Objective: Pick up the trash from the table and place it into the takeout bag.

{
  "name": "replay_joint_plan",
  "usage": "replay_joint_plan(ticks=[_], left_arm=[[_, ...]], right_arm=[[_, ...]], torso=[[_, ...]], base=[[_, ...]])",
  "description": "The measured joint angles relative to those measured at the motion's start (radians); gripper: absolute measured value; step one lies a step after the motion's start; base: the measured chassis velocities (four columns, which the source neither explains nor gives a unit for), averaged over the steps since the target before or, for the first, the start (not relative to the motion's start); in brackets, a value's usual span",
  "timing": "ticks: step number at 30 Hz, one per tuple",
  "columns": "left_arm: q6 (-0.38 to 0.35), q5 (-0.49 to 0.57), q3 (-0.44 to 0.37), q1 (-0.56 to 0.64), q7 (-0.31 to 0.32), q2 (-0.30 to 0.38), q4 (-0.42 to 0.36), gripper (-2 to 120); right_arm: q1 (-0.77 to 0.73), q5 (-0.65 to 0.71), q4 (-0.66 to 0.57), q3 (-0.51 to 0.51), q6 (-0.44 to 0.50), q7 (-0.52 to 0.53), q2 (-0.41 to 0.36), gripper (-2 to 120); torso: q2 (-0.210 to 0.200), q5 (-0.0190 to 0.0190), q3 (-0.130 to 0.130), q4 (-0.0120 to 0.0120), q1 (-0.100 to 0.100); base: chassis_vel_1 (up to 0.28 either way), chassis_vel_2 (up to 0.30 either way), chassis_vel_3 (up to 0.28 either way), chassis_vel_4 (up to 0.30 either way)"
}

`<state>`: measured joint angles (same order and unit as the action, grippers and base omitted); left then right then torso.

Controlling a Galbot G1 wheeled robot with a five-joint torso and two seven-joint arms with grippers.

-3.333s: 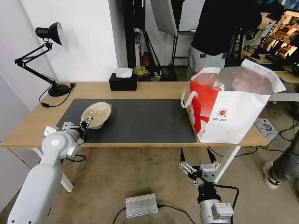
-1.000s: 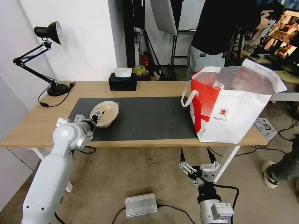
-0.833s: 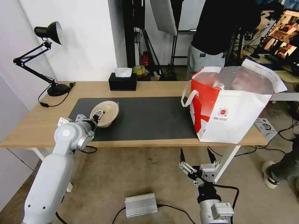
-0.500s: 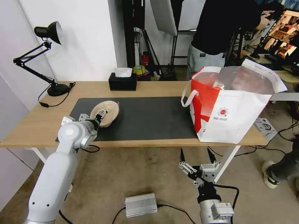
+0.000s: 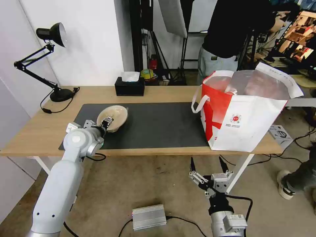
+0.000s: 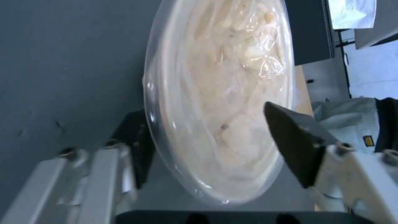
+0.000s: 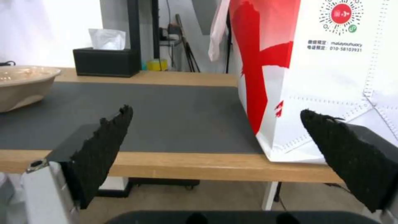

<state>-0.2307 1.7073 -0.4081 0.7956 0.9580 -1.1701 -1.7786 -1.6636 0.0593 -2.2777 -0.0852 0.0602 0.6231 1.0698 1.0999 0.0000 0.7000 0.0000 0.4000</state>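
Note:
A beige shallow bowl [image 5: 113, 117] of trash sits tilted on the left part of the dark mat [image 5: 158, 125] on the table [image 5: 164, 92]. My left gripper [image 5: 106, 122] is closing on its near rim. In the left wrist view the bowl [image 6: 219, 93] sits between the fingers, one outside its wall and one inside. The red-and-white takeout bag [image 5: 250, 121] stands open at the table's right end, far from the bowl. My right gripper [image 5: 208, 164] hangs open below the table's front edge, facing the bag [image 7: 331, 77] and mat, nothing in it.
A black tissue box [image 5: 129, 88] stands at the back middle, and a black desk lamp [image 5: 61, 95] with its cable at the back left. A person stands behind the table near the bag. A silver box [image 5: 149, 217] lies on the floor.
My left arm has moved the bowl to the right and a little toward the back of the mat, still tilted. The right arm has not moved.

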Motion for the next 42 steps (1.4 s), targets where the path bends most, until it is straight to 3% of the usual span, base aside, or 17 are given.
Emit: replay_joint_plan(ticks=[4, 14, 18, 25, 35, 42], left_arm=[[0.002, -0.004, 0.0, 0.002, 0.002, 0.0, 0.0, 49], [0.005, -0.006, -0.007, 0.01, 0.002, 0.011, -0.007, 9], [0.008, -0.013, -0.007, 0.015, 0.002, 0.011, -0.013, 0], [0.011, -0.021, -0.004, 0.024, -0.004, 0.02, -0.048, 0], [0.044, -0.016, 0.033, 0.0, -0.038, 0.082, -0.129, 0], [0.043, 0.01, 0.073, -0.008, -0.111, 0.133, -0.148, 0]], right_arm=[[0.0, 0.0, 0.0, 0.0, 0.0, 0.0, 0.0, 100], [0.0, 0.0, 0.0, 0.0, 0.0, 0.0, 0.0, 100], [0.0, 0.0, 0.0, 0.0, 0.0, 0.0, 0.0, 100], [0.0, 0.0, 0.0, 0.0, 0.0, 0.0, 0.0, 100], [0.0, 0.0, 0.0, 0.0, 0.0, 0.0, 0.0, 100], [0.0, 0.0, 0.0, 0.0, 0.0, 0.0, 0.0, 100]], torso=[[0.0, 0.0, 0.0, 0.0, 0.0], [0.0, 0.0, 0.0, 0.0, 0.0], [0.0, 0.0, 0.0, 0.0, 0.0], [0.0, -0.0001, 0.0, 0.0, 0.0], [0.0, -0.0001, 0.0, 0.0, 0.0], [0.0, -0.0002, 0.0, 0.0001, 0.0]], base=[[0.0, 0.0, 0.0, 0.0], [0.0, 0.0, 0.0, 0.0], [0.0, 0.0, 0.0, 0.0], [0.0, 0.0, 0.0, 0.0], [0.0, 0.0, 0.0, 0.0], [0.0, 0.0, 0.0, 0.0]])
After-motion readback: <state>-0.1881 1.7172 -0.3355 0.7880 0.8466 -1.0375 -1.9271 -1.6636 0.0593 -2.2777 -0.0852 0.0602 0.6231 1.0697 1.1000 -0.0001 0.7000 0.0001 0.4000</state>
